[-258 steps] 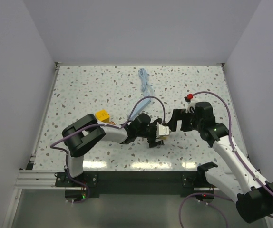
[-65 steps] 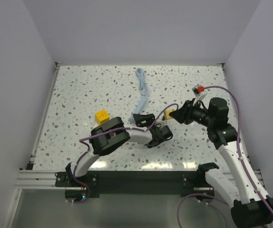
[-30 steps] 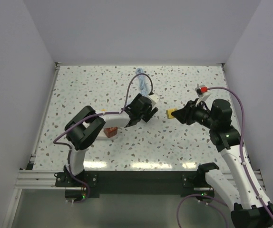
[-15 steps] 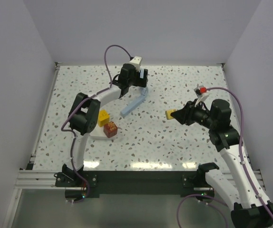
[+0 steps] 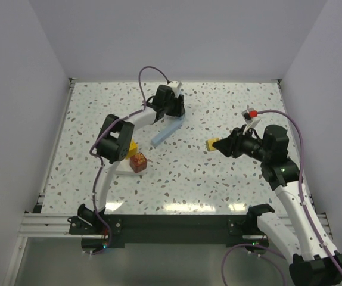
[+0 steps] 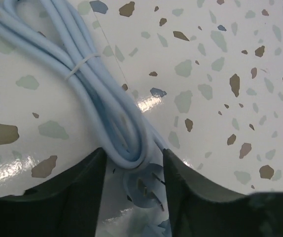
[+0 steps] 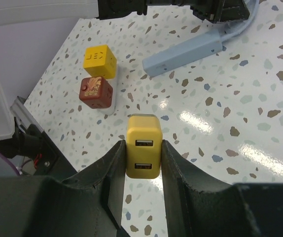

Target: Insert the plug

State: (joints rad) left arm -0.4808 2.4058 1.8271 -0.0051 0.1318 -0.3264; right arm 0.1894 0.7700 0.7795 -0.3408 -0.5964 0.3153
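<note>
Far across the table, the left gripper hangs open, fingers straddling the pale blue cable and its plug, not closed on either. The right gripper pinches the yellow charger, held well apart from the power strip.

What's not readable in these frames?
- Left wrist: pale blue plug is between the fingers; whether the left gripper clamps it is unclear.
- Right wrist: yellow two-port charger block in the right gripper; prongs hidden behind its body.
- Top external: light blue power strip; sockets too small to see.
</note>
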